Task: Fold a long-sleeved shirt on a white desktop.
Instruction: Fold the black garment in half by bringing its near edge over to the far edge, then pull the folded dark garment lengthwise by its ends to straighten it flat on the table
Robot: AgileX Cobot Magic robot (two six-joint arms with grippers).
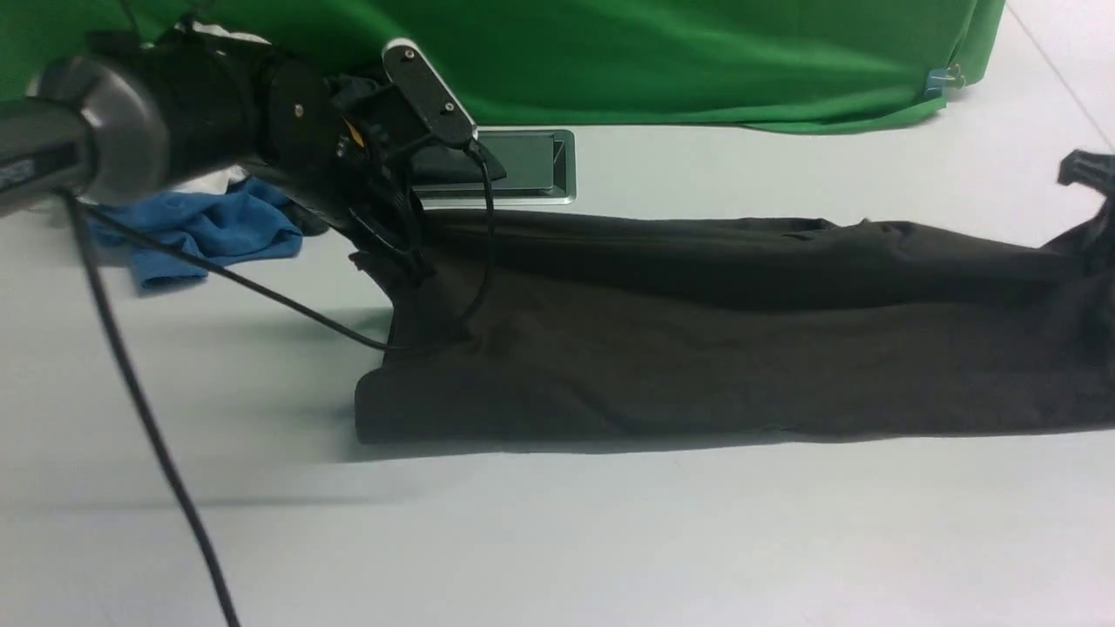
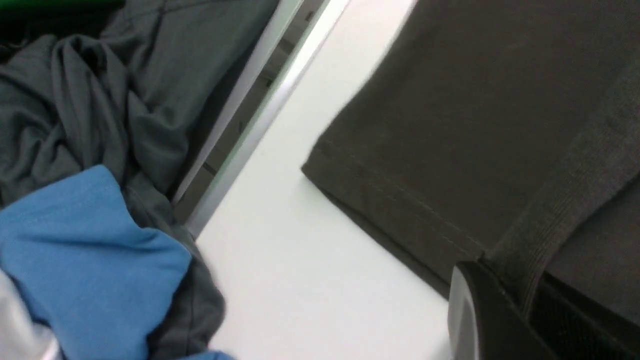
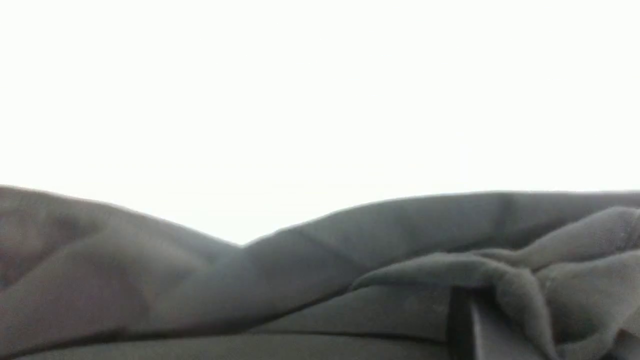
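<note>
The long-sleeved shirt (image 1: pixel 714 340) lies as a long black band across the white desktop (image 1: pixel 610 540), folded lengthways. My left gripper (image 1: pixel 394 254) is shut on its left end and holds that end a little above the table. In the left wrist view the left gripper (image 2: pixel 520 292) pinches a ribbed edge of the shirt (image 2: pixel 475 125). At the frame's far right edge, my right gripper (image 1: pixel 1093 187) holds the shirt's right end raised. In the right wrist view the right gripper (image 3: pixel 505 310) has bunched shirt cloth (image 3: pixel 300 280) wrapped round one finger (image 3: pixel 475 327).
A blue garment (image 1: pixel 209 226) and other clothes lie at the back left behind my left arm; a dark teal garment (image 2: pixel 75 100) lies among them. The steel-framed hatch (image 1: pixel 540 165) sits behind the shirt, below the green cloth (image 1: pixel 653 61). A black cable (image 1: pixel 148 418) hangs from the left arm.
</note>
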